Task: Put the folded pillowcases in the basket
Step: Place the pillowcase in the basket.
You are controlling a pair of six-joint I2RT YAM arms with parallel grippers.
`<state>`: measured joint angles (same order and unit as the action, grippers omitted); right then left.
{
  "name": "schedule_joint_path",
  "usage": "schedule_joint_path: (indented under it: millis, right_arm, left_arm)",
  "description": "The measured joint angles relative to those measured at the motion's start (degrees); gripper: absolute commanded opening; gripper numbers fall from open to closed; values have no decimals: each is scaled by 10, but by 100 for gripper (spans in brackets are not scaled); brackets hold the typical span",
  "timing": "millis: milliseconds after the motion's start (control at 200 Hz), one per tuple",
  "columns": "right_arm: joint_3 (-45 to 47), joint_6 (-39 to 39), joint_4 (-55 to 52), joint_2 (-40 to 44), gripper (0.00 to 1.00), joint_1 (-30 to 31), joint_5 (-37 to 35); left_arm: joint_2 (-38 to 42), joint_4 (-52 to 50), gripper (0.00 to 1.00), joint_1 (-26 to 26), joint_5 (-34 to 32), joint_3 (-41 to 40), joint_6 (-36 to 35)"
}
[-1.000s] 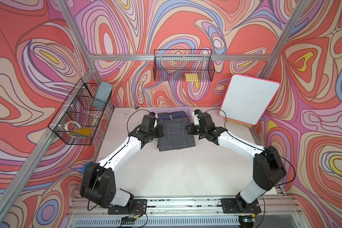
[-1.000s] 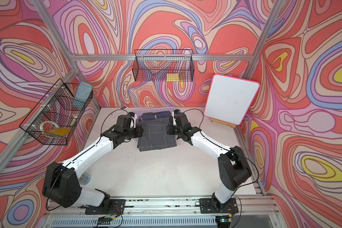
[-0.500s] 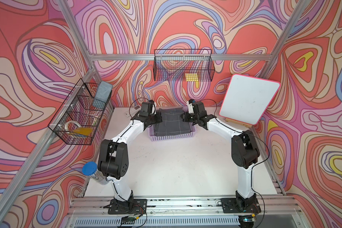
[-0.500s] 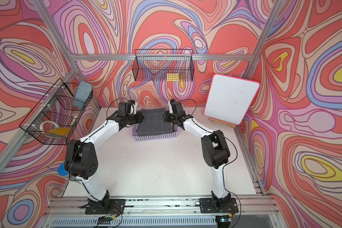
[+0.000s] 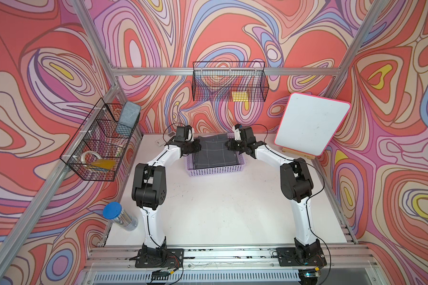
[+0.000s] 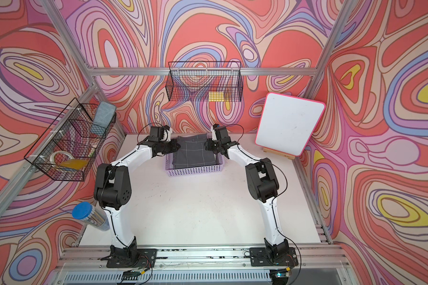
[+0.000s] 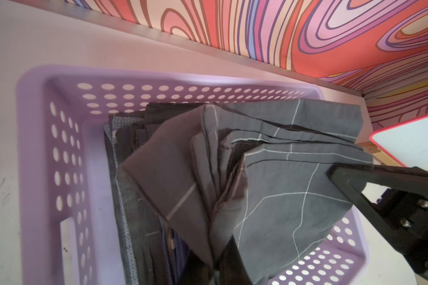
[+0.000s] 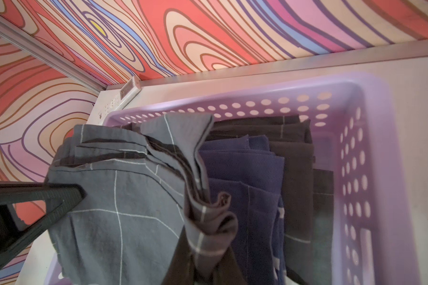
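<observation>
Pillowcase moved over basket, pinched between fingers.

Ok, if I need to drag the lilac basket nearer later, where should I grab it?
Probably the near long wall of the basket, at mid-rim, coming straight down from above to straddle it. That wall is thin and upright, it is the closest side to reach, and its face shows bare. The pillowcase hangs over the far part.
</observation>
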<state>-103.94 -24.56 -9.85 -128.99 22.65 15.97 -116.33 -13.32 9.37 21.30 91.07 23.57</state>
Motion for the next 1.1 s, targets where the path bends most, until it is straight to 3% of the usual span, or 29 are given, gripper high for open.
schedule_joint_path:
  millis: [531, 686, 736, 776, 861, 936, 1102]
  right_arm:
    - [-12, -20, -5, -15, 0, -9, 14]
    - [-16, -23, -13, -17, 10, -9, 14]
    - [-21, -26, -16, -20, 21, -9, 14]
    - [-23, -30, -16, -21, 28, -9, 14]
    - [-25, -28, -18, -22, 39, -10, 10]
    - [-27, -32, -18, -22, 45, -11, 5]
    - [-25, -30, -18, -20, 50, -13, -5]
  left_arm:
    - [-38, -8, 0, -9, 17, 30, 0]
    - [-38, -16, 0, -9, 17, 30, 2]
    - [-38, -20, 18, -9, 17, 31, 2]
    - [-39, -24, 42, -10, 17, 33, 1]
    - [-45, -35, 66, -12, 17, 42, 3]
    - [-45, -43, 77, -12, 14, 42, 6]
    - [-42, -54, 89, -12, 2, 42, 9]
